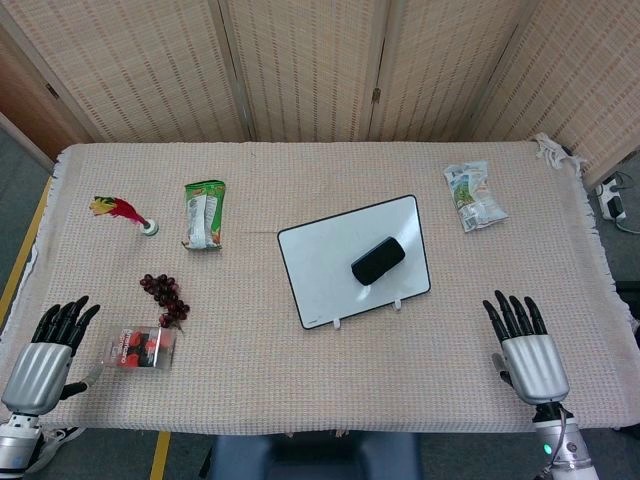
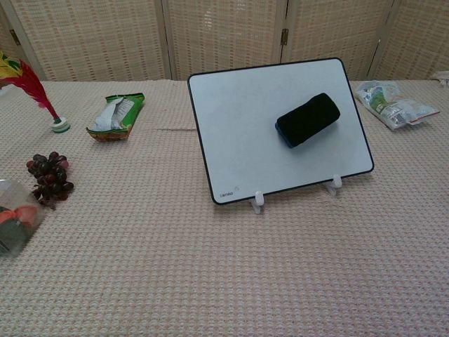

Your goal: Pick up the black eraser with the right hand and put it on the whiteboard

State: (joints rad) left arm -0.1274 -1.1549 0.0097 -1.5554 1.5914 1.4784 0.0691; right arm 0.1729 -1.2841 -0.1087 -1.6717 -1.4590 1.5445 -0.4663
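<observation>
The black eraser (image 1: 377, 260) (image 2: 307, 119) lies on the tilted whiteboard (image 1: 320, 265) (image 2: 238, 126), right of its middle, with nothing touching it. My right hand (image 1: 529, 353) is at the table's near right edge, well away from the board, fingers spread and empty. It does not show in the chest view. My left hand (image 1: 48, 354) hovers at the near left corner, fingers apart, holding nothing.
A green snack bag (image 1: 204, 213) and a red feathered shuttlecock (image 1: 124, 212) lie at the left. Dark grapes (image 1: 165, 292) and a clear box of red fruit (image 1: 140, 347) sit near the left hand. A crumpled white packet (image 1: 474, 195) lies at the far right.
</observation>
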